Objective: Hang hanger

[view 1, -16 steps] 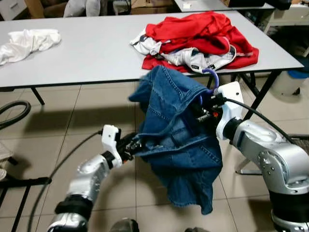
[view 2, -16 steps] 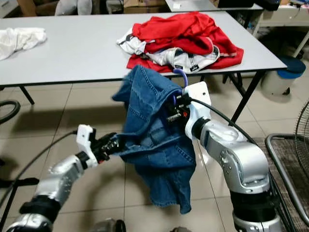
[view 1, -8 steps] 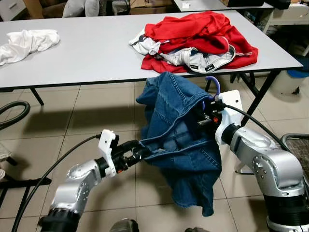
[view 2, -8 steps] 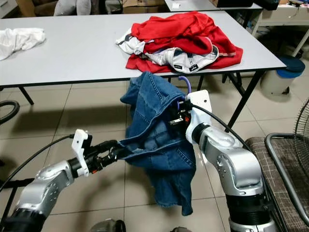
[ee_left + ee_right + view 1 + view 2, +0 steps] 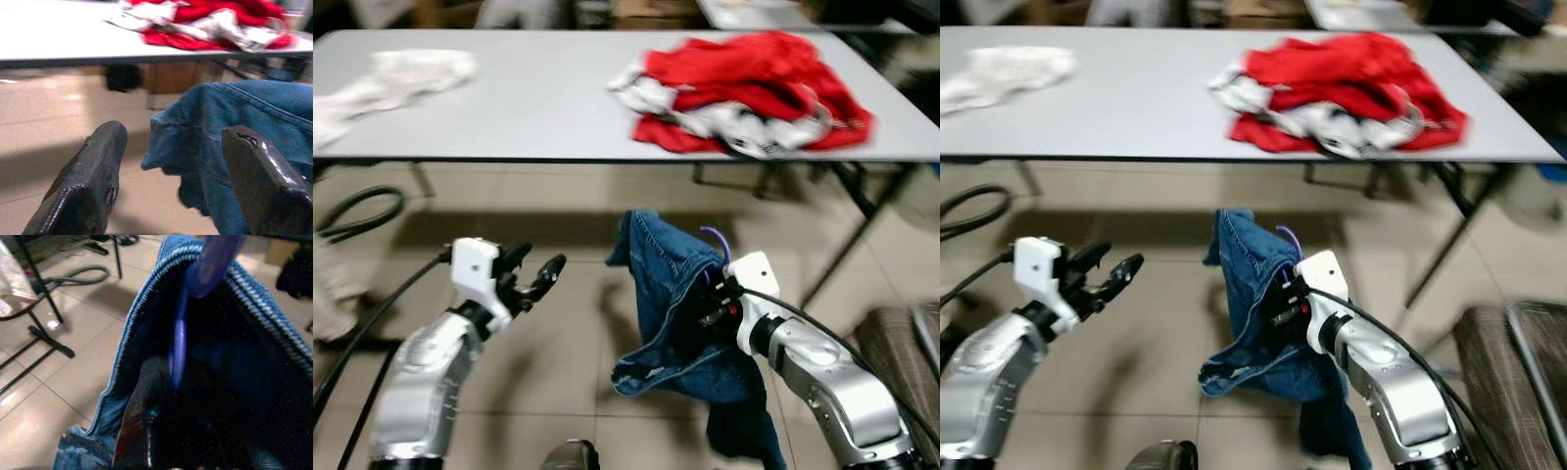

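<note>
Your left gripper (image 5: 536, 272) has let go of the denim jacket (image 5: 680, 313) and now hangs spread open, clear of it. The jacket droops from the purple hanger (image 5: 717, 240) — your right gripper (image 5: 715, 302) stays clamped on it, in front of the table (image 5: 529, 98).

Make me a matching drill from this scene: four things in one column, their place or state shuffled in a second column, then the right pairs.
Things
1. denim jacket
2. left gripper
3. red garments
4. white cloth

Place or state
A. jaws open, holding nothing
B. heaped on the table's right part
C. hanging from the purple hanger in the right gripper
D. lying on the table's left part

Pairs: 1-C, 2-A, 3-B, 4-D
</note>
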Tool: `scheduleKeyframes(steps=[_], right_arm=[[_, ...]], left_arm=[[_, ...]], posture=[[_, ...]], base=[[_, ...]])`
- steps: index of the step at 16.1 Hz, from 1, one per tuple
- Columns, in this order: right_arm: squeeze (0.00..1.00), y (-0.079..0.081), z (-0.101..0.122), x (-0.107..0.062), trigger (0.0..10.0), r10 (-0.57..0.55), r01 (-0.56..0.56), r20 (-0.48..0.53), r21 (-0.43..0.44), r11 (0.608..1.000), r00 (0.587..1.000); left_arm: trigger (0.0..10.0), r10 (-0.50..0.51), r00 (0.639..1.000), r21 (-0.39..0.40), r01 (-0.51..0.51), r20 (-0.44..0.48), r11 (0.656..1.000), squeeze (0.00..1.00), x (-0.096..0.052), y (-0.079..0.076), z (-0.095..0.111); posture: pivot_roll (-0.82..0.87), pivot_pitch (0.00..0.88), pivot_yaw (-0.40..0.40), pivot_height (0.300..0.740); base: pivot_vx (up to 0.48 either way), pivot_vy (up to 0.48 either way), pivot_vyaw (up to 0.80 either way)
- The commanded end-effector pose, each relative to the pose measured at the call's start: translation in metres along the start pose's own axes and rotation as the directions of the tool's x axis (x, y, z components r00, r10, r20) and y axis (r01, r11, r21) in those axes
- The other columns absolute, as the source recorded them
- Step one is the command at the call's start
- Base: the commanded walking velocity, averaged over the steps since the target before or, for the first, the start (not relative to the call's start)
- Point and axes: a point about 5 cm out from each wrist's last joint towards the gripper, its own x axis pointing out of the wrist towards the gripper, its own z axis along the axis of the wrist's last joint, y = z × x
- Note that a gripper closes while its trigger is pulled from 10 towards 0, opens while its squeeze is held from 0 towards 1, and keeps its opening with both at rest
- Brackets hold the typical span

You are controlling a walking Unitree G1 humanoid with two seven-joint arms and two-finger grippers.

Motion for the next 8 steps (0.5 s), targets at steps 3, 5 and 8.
scheduleKeyframes(steps=[3,5,8], right_arm=[[0.0,-0.007,-0.012,0.006,10.0,-0.083,0.083,0.03,0.003,0.997,0.996],[0.0,-0.005,-0.016,0.01,10.0,-0.093,0.092,0.038,0.024,0.995,0.995],[0.0,-0.003,-0.021,0.017,10.0,-0.071,0.07,0.055,0.028,0.997,0.996]], left_arm=[[10.0,0.172,0.985,0.058,-0.172,-0.002,0.983,0.0,0.015,-0.007,-0.004],[10.0,0.224,0.974,0.05,-0.222,-0.028,0.974,0.0,0.013,-0.008,-0.014],[10.0,0.288,0.956,0.101,-0.282,-0.048,0.954,0.0,0.007,-0.005,-0.024]], posture=[[0.02,0.024,0.018,0.74],[0.02,0.022,0.018,0.74],[0.03,0.027,0.02,0.74]], base=[[0.0,0.0,0.8],[0.302,0.0,0.8],[0.341,0.0,0.8]])
